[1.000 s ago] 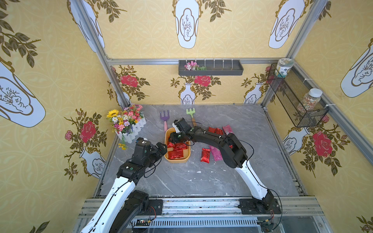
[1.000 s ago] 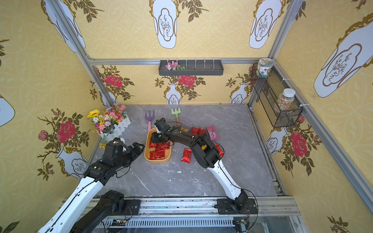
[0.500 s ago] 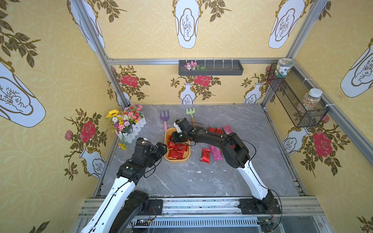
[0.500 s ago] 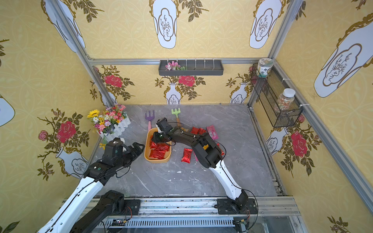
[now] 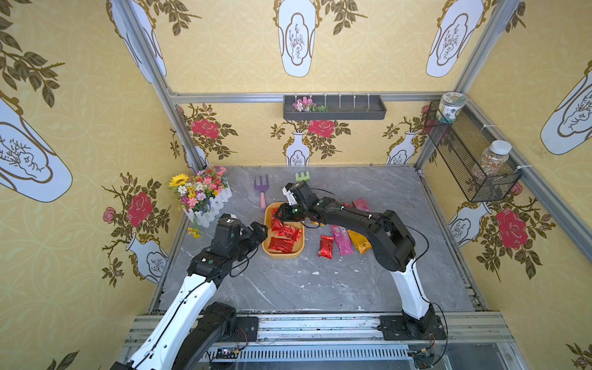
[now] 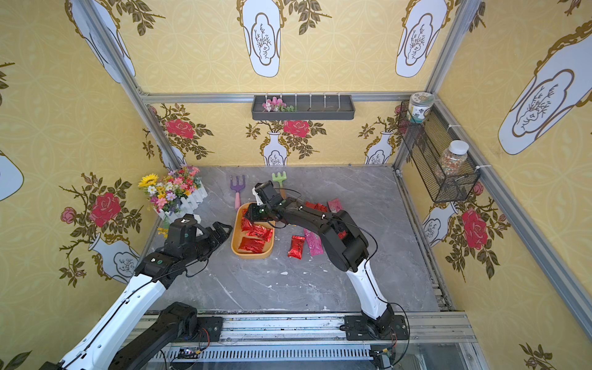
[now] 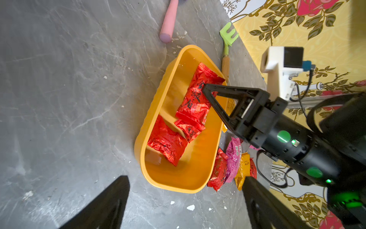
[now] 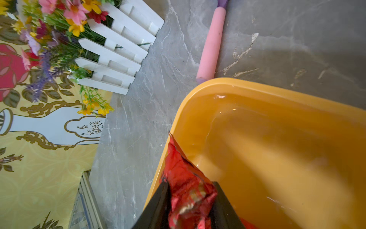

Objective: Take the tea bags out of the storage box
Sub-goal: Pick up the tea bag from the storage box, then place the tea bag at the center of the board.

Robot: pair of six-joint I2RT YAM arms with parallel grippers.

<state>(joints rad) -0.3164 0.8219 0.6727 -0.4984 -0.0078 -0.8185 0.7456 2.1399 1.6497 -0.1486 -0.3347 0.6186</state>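
- Your right claw (image 8: 190, 184) is pinched narrow on a red bag (image 8: 184, 174) at the far end of the box (image 7: 188, 176). The bag hangs over the box and is not out yet.
- Your left claw (image 5: 259, 232) hangs just beside the box's near-left side, jaws wide, nothing in it.
- The box sits left of centre on the bench (image 5: 320, 282).
- In the box you have three red bags, counting the pinched one. The small red (image 7: 189, 128) touches the pinched one, and the near red (image 7: 166, 142) lies flat toward the near end. There are no pink or yellow ones inside.
- Just right of the box there is a near row of three, side by side: one loose red (image 5: 326, 246), one pink (image 5: 341, 237), one yellow (image 5: 359, 242).
- Farther back on the right there is one far pink (image 5: 361, 204) beside some far reds (image 6: 315, 206). Your right arm hides part of that group, so it is at least two reds and I cannot tell the exact count.
- Progress, as I judge it, is well past half: at least six bags out, three left, and the pick in hand is gripped but not carried off.
- The rest:
  - one purple fork (image 5: 261, 190) just beyond the box's far end
  - one green rake (image 5: 302, 176) beyond that, partly behind the arm
  - one flower box (image 5: 209, 205) at far left
  - two jars in the wire basket (image 5: 464, 160) on the right wall
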